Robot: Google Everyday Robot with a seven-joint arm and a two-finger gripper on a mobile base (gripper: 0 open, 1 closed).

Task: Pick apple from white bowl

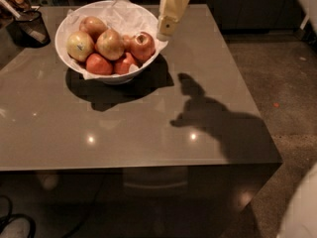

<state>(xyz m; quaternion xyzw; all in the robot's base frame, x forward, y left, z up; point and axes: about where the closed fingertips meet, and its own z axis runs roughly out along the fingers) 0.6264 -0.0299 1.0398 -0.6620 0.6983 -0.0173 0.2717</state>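
The white bowl (63, 47), lined with crumpled white paper, stands at the back left of the grey table (148, 128). The deep-red apple (142, 44) with a stem dimple lies at the bowl's right side, among several other apples. My cream-coloured gripper (165, 32) hangs from the top edge, just above and to the right of the bowl's right rim, close to the deep-red apple. It holds nothing that I can see.
A yellow-green apple with a dark sticker (79, 45) and smaller orange-red apples (99, 63) share the bowl. A dark mesh cup (30, 28) stands at the table's back left corner. The arm's shadow (213, 118) falls on the table's right half. Floor lies to the right.
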